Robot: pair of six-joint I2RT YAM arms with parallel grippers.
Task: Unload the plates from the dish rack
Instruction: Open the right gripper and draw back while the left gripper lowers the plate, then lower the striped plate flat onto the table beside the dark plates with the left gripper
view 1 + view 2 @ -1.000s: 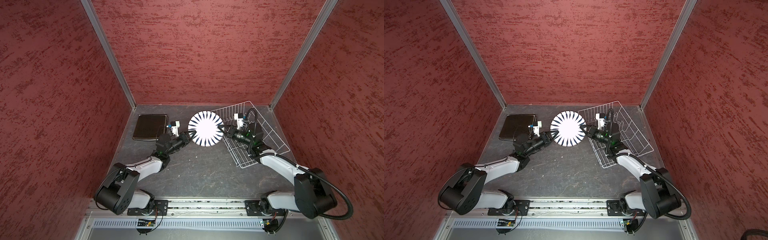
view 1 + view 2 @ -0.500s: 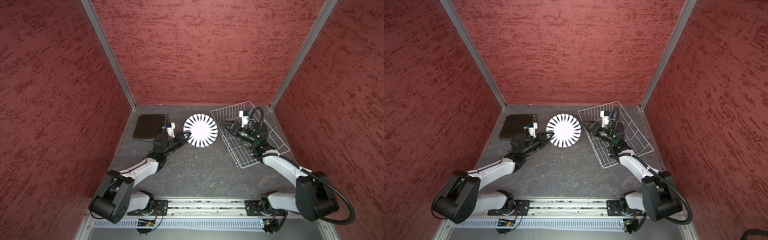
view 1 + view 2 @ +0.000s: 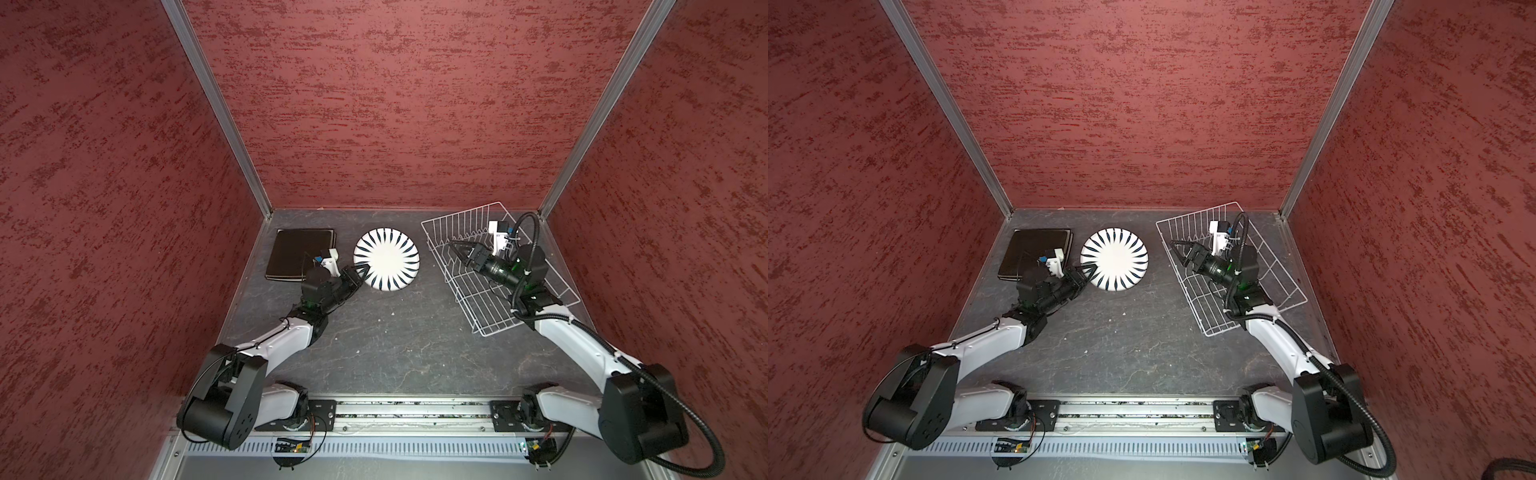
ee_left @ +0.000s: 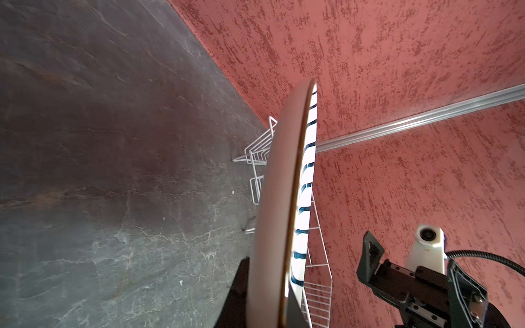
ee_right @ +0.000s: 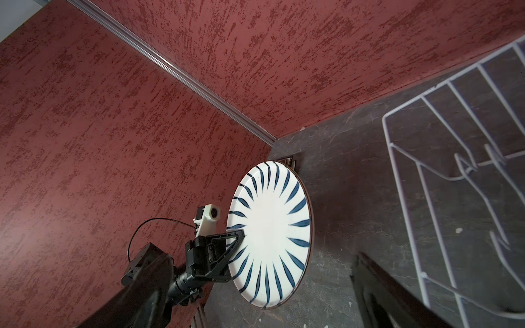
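A round white plate [image 3: 386,259] [image 3: 1115,259] with dark radial streaks hangs over the back middle of the table. My left gripper [image 3: 361,272] [image 3: 1090,270] is shut on its near-left rim. The left wrist view shows this plate [image 4: 284,198] edge-on between the jaws. Seen from the right wrist, the plate [image 5: 270,227] is tilted, held well above the table. Several square plates [image 3: 295,253] [image 3: 1030,251] lie stacked at the back left, a black one on top. The white wire dish rack [image 3: 459,213] [image 3: 1196,213] holds no plates. Above it my right gripper [image 3: 457,249] [image 3: 1179,249] is open and holds nothing.
Red textured walls close the table in at the back and both sides. The rack [image 5: 443,159] lies at an angle near the right wall. The dark stone table top [image 3: 407,340] lies between the two arms.
My right gripper has opened, let go of the round plate and drawn back over the rack. My left gripper has carried the plate leftward, nearer the stack of square plates.
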